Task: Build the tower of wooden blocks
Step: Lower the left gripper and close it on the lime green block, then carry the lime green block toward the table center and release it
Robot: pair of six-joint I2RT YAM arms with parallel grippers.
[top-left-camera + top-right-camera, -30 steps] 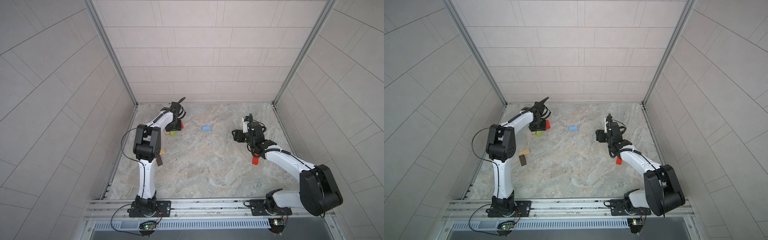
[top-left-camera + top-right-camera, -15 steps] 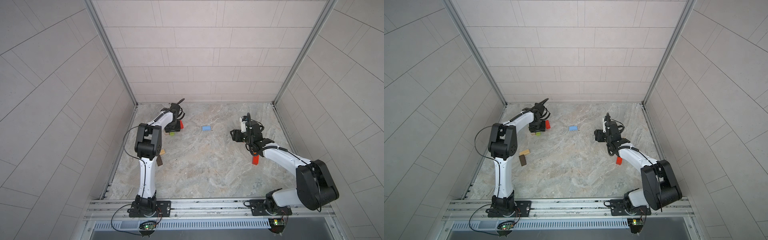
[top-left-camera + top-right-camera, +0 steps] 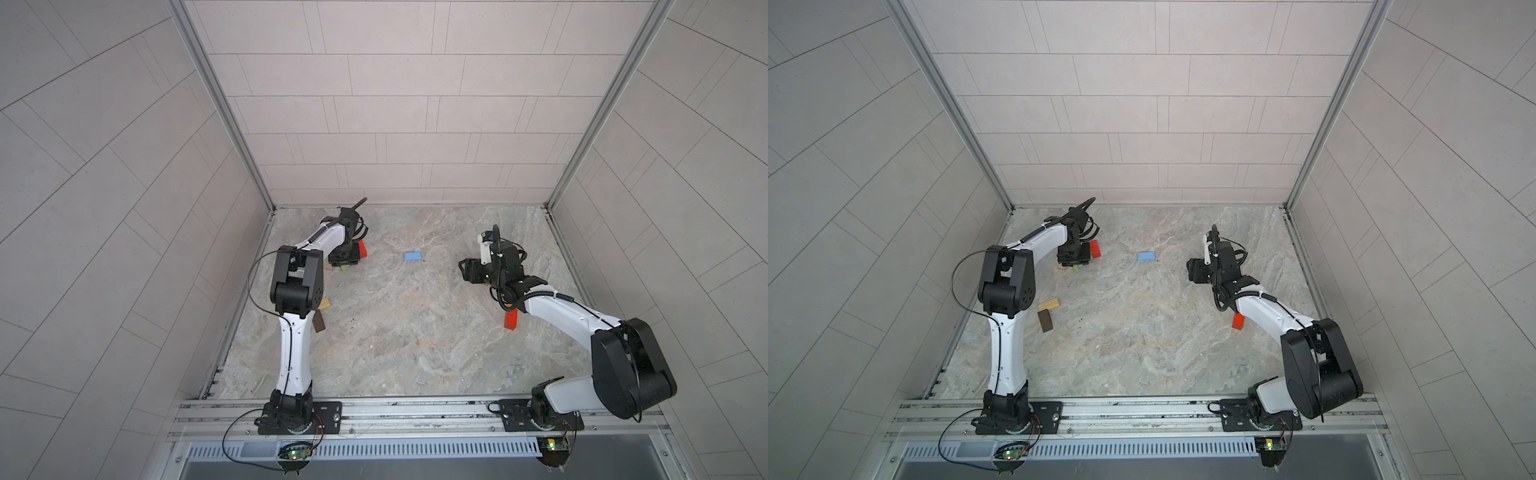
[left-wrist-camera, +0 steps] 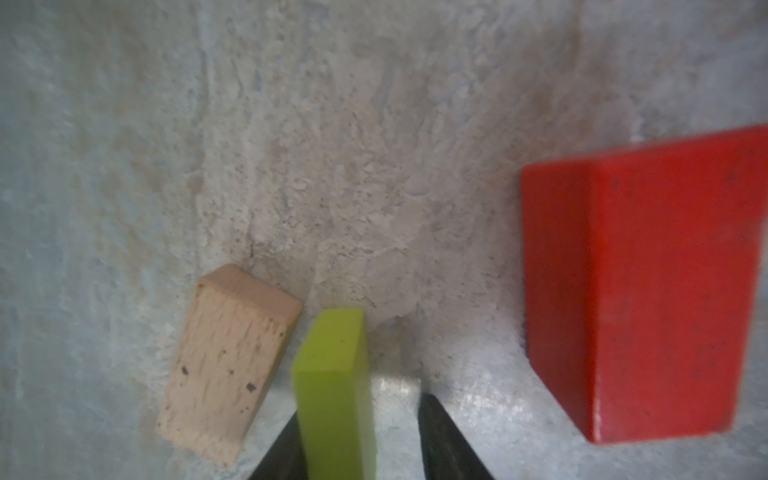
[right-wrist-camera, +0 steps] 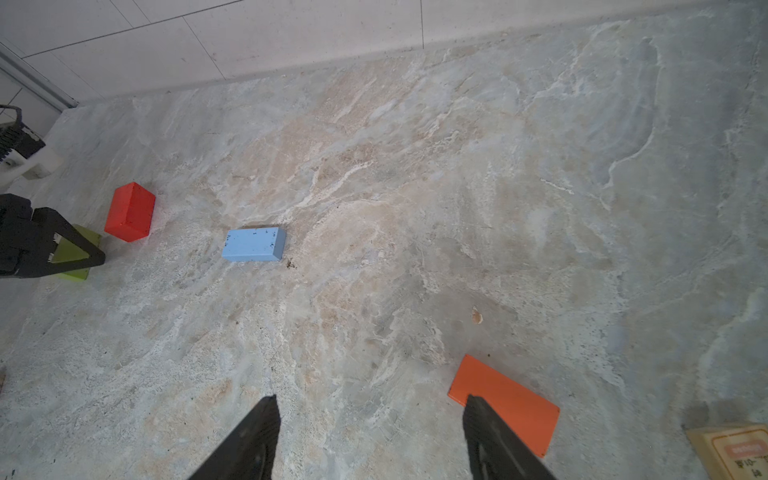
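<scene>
Two dark fingers of the left gripper (image 4: 365,415) straddle the lime green block (image 4: 332,386). One lies against its side and the other stands just clear, so the jaws are narrow but not clamped, apparently set across the block's thin width for a firm pinch. A tan block (image 4: 228,365) lies tilted just beside it; whether they touch I cannot tell. A red block (image 4: 640,291) sits near on the other side, close enough to be knocked. The right gripper (image 5: 370,403) hangs wide and empty over the stone-patterned table (image 5: 415,166), one finger beside a flat orange block (image 5: 511,399), likely its next pick. A light blue block (image 5: 253,245) lies alone between the arms. No tower stands, and the blocks lie loose, so green is probably a base piece.
</scene>
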